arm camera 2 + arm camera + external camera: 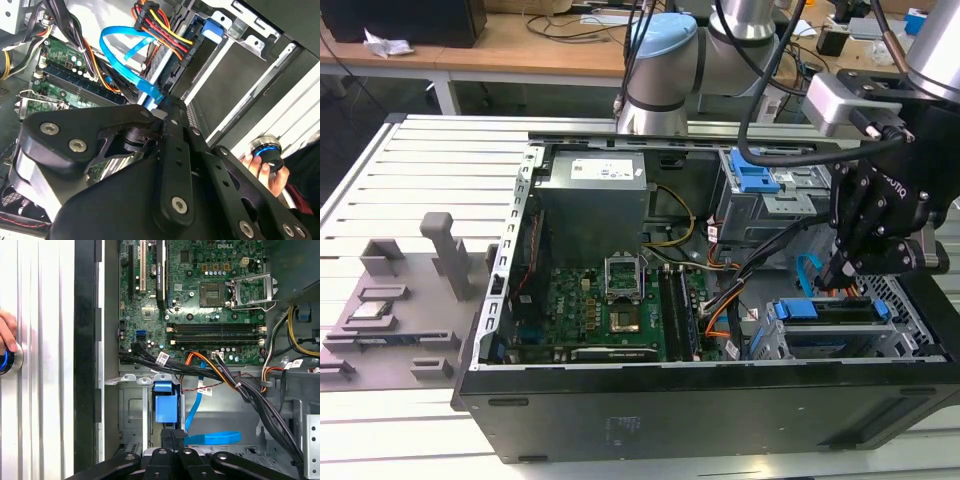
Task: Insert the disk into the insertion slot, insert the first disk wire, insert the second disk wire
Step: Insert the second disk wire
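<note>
The disk (832, 312) lies in its blue carrier inside the insertion slot (850, 346), a low silver cage at the exterior view's right, inside the open computer case. My gripper (832, 278) hovers just above the disk's near end. It is shut on the end of a flat blue disk wire (116, 46), which loops away over the board. In both wrist views the gripper (161, 107) (175, 433) pinches that blue wire (214, 438) next to the carrier's blue tab (165, 408). A bundle of red, yellow and black wires (161, 27) ends in a black plug beside the carrier; whether it is seated I cannot tell.
The green motherboard (610, 300) covers part of the case floor. A taller grey cage with a blue latch (756, 180) stands behind the slot. Black cable bundles (250, 395) cross near the cage. A hand (264, 165) rests on a blue-ringed knob outside the case. Grey fixtures (390, 300) sit on the table.
</note>
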